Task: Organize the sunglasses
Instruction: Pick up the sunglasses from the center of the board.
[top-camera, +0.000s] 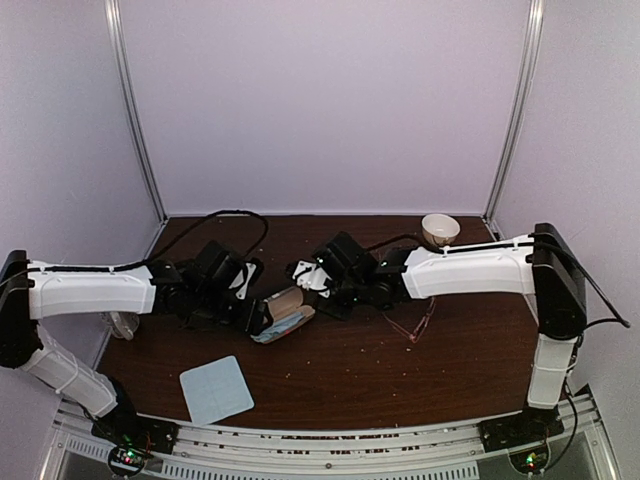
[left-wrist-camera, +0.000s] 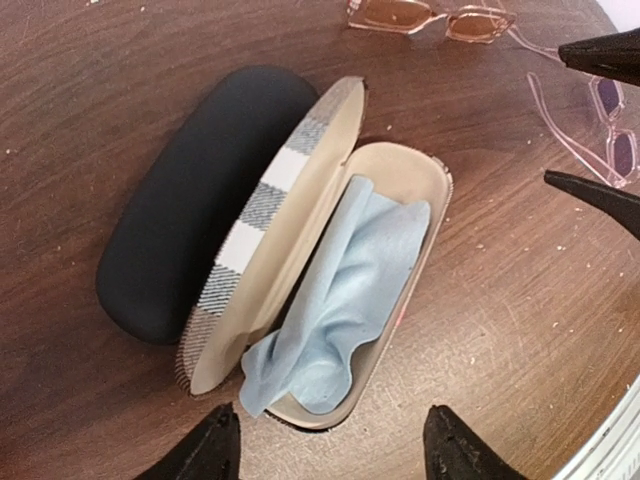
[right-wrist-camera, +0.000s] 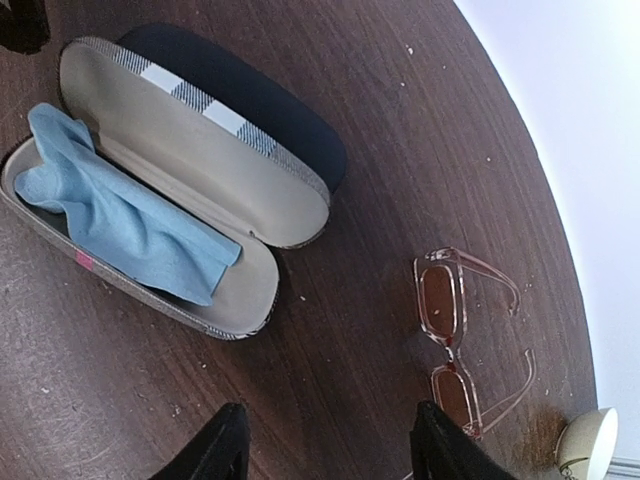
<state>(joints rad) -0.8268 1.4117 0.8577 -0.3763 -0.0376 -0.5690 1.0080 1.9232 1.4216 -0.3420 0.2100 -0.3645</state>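
One pair of sunglasses (right-wrist-camera: 447, 312) with a pinkish clear frame and brown lenses lies folded open on the table right of my right gripper (right-wrist-camera: 330, 440), which is open and empty above bare wood. It also shows in the left wrist view (left-wrist-camera: 430, 17). A second pair (left-wrist-camera: 606, 135) with purplish lenses lies between the right gripper's fingers (left-wrist-camera: 605, 50) in that view. My left gripper (left-wrist-camera: 335, 455) is open and empty, just short of the near end of an open plaid case (left-wrist-camera: 405, 170) holding a light blue cloth (left-wrist-camera: 345, 300). A black case (left-wrist-camera: 195, 200) lies shut beside it.
A white bowl (top-camera: 440, 230) stands at the back right. A light blue square cloth (top-camera: 215, 390) lies near the front left edge. One pair of sunglasses (top-camera: 415, 325) shows under the right arm in the top view. Crumbs dot the wooden table (top-camera: 420, 380).
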